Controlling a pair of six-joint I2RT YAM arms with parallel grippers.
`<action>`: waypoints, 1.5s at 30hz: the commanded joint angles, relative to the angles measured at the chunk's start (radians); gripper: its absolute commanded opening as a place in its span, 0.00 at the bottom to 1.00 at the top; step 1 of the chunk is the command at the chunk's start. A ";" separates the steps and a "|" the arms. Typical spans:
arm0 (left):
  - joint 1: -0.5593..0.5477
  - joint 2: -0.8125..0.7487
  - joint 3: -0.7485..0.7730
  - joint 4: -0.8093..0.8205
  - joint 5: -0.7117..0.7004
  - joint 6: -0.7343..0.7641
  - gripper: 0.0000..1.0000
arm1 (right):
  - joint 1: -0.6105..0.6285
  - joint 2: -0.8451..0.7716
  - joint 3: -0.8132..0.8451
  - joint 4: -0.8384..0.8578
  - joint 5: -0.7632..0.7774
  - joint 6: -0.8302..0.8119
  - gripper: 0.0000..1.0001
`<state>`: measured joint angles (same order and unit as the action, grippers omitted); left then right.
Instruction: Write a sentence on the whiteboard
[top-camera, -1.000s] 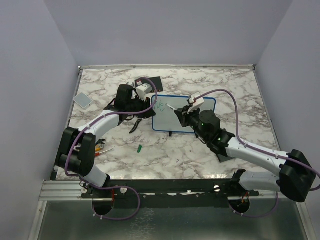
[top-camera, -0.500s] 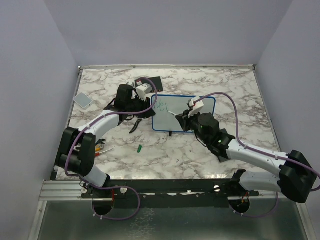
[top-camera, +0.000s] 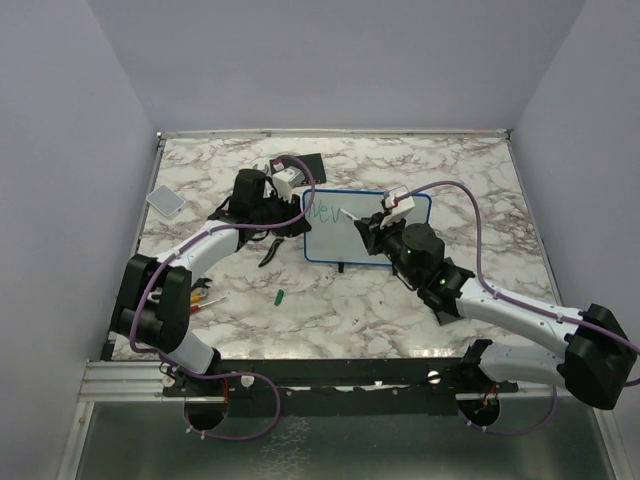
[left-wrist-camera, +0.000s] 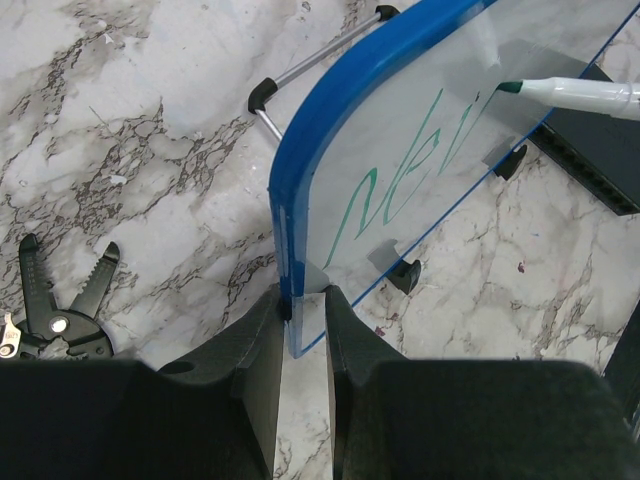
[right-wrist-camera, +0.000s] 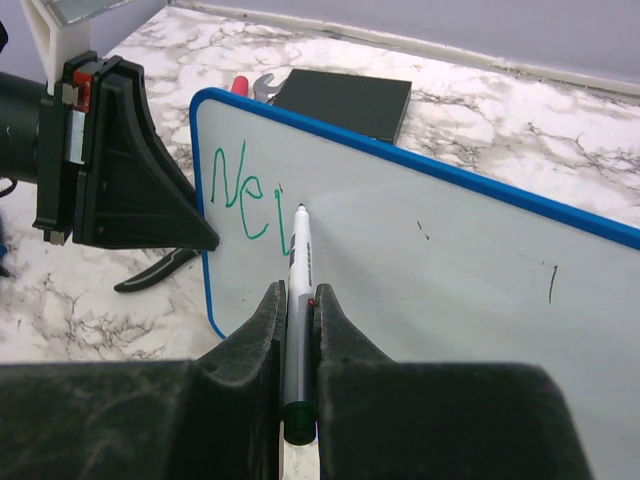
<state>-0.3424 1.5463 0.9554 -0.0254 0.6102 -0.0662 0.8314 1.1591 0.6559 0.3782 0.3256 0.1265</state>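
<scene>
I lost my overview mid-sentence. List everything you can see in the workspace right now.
whiteboard: one, white with blue rim, table centre
writing: a few letters, green, board's top left
marker: one, white with green tip, tip at the board
cap: one, green, table in front of the board
box: one, black, behind the board
pliers: one, black handles, left of the board
pad: one, grey, table's left edge
small tools: count unclear, red and yellow, beside the left arm
left end effector: clamps the board's left edge
right end effector: grips the marker
</scene>
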 joint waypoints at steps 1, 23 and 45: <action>-0.009 -0.015 0.017 -0.010 0.013 0.007 0.21 | -0.004 -0.012 0.030 0.036 0.073 -0.030 0.01; -0.010 -0.016 0.017 -0.010 0.014 0.006 0.21 | -0.003 -0.032 -0.060 -0.057 0.049 0.044 0.01; -0.010 -0.014 0.017 -0.010 0.013 0.007 0.21 | -0.004 -0.044 -0.029 -0.036 0.120 0.020 0.01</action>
<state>-0.3424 1.5463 0.9554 -0.0250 0.6083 -0.0658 0.8322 1.1263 0.5903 0.3477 0.3420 0.1822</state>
